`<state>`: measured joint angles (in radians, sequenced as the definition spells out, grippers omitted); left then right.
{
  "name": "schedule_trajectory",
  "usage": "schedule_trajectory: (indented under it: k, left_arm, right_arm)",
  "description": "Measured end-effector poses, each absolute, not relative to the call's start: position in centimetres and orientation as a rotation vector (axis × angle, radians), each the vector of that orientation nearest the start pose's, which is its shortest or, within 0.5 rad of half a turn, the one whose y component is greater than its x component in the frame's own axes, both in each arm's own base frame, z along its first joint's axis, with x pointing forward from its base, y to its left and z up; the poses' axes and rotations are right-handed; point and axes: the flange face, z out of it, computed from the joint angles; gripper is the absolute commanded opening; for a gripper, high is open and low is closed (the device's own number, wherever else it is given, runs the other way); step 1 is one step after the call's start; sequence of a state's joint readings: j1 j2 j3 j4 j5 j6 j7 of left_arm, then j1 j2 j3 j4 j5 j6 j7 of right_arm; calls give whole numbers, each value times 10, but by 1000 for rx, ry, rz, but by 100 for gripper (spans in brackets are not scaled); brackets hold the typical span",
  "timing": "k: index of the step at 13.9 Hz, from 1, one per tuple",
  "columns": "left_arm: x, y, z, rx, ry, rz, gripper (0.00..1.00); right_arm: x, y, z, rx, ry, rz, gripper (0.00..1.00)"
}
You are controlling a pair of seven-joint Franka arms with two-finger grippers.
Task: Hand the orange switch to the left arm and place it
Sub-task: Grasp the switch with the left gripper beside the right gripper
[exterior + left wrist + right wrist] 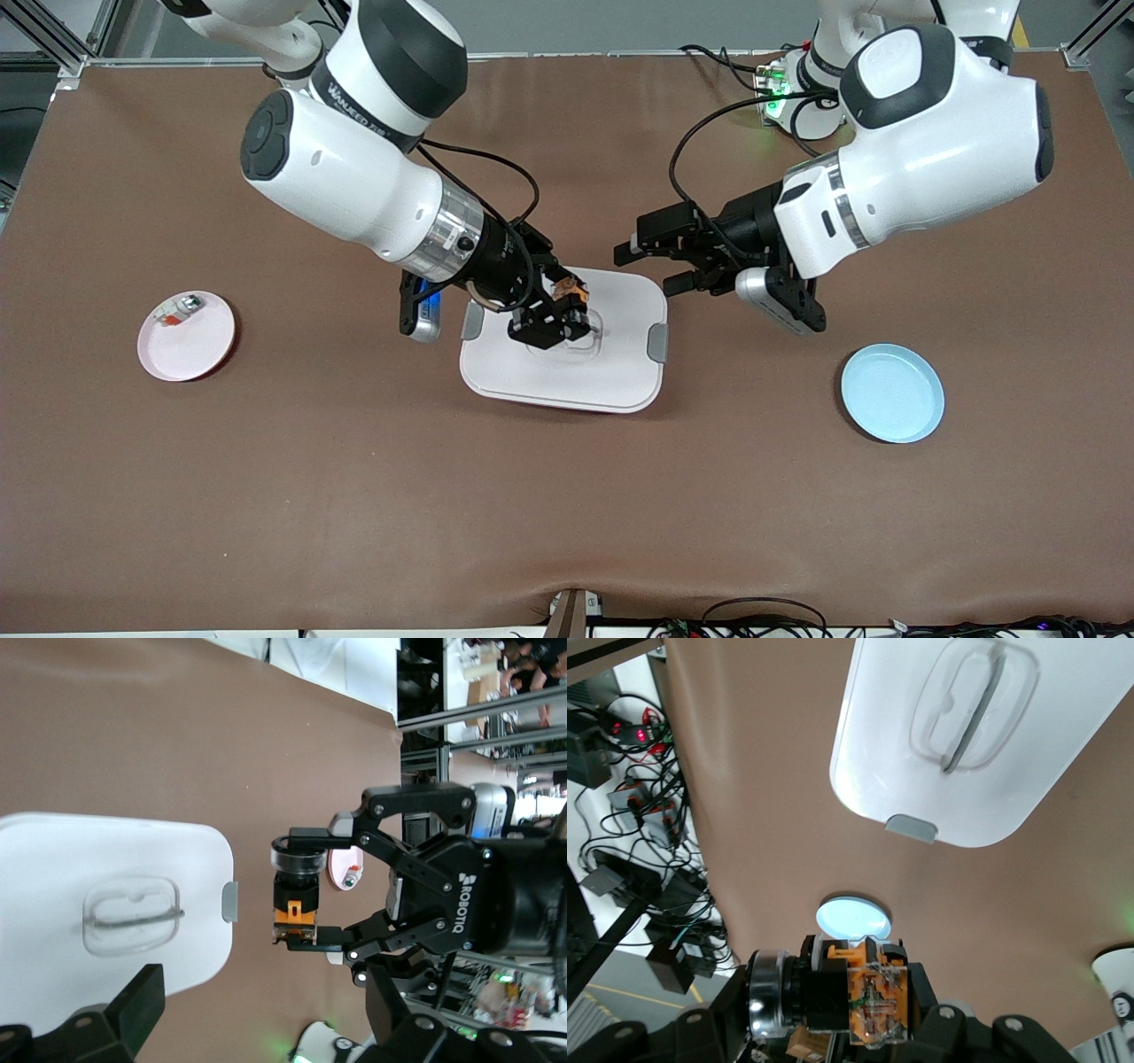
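Observation:
The orange switch (pixel 570 288) is a small black cylinder with an orange, brownish terminal end. My right gripper (pixel 554 312) is shut on it and holds it in the air over the white box (pixel 620 306). In the right wrist view the switch (pixel 850 997) fills the space between the jaws, with the box (pixel 966 744) below. My left gripper (pixel 651 264) is open with nothing in it. It hangs over the table by the box's edge toward the left arm's end and faces the switch (pixel 295 895). Both left fingers show at the edge of the left wrist view.
A pink plate (pixel 190 350) with a small silver-and-clear part (pixel 182 310) lies toward the right arm's end of the table. A blue plate (pixel 892 392) lies toward the left arm's end. The box has grey side latches (pixel 656 342) and a recessed lid handle (pixel 131 917).

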<state>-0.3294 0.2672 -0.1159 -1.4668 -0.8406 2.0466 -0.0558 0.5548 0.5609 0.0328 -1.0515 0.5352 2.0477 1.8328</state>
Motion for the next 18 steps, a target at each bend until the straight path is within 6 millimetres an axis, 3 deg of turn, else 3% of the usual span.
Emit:
schedule_trajectory:
  k: [5,11,18]
  left_arm:
    - [604,-321,568,2260,-177,173,100]
    - [608,-346,548,2260,-160,235,100]
    - [616,-344,542,2261,-131,271,100]
  right_arm:
    - [610,447,573,-1879,1619,453,0]
    - [613,456,574,-1817,1626,447,0]
    - [612,459,585,-1782,1610,458,0]
